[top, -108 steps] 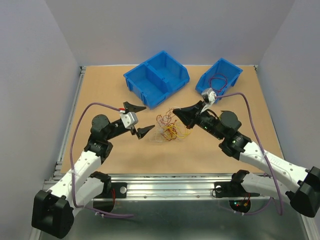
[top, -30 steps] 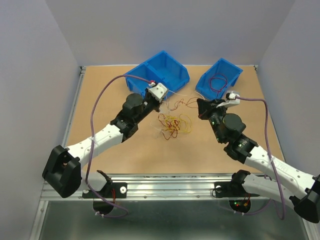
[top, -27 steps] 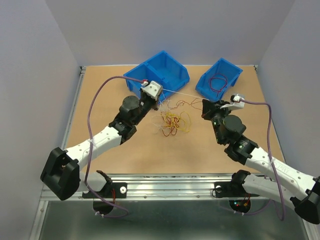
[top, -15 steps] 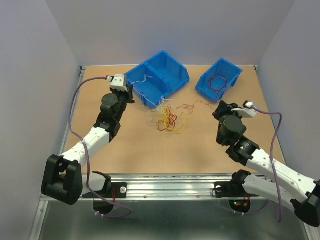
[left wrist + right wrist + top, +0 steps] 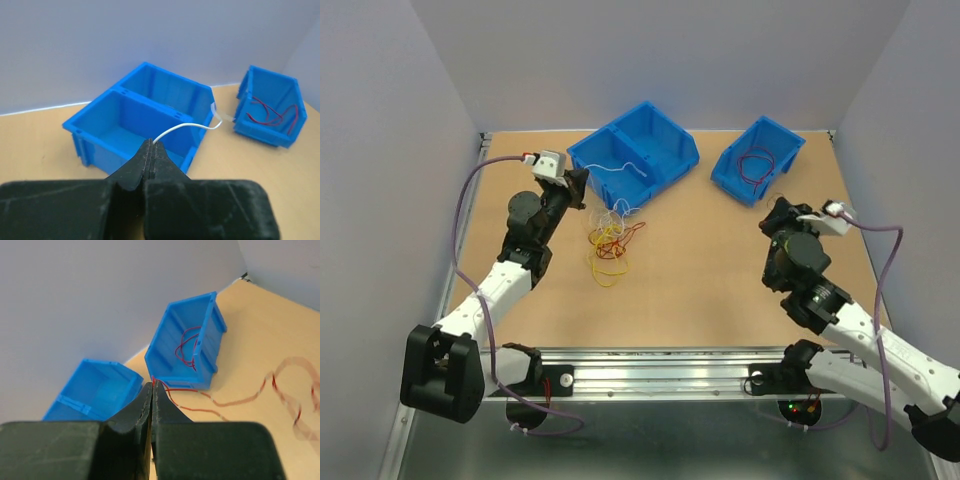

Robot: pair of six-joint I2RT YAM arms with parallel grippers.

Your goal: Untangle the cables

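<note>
Both arms have drawn apart; left end effector [image 5: 151, 145] pinches a white cable [image 5: 185, 127], right end effector [image 5: 152, 385] pinches a red cable [image 5: 161, 384]; remaining cables [image 5: 608, 243] have dragged along, now just beside the left tips and well apart from the right (apparently still knotted); separation judged incomplete.

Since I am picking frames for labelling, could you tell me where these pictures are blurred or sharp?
Right wrist: the red cable trailing across the table is smeared and ghostly, though the small bin is sharp. Left wrist: white cable and double bin are crisp. Top external: even light, no glare.
</note>
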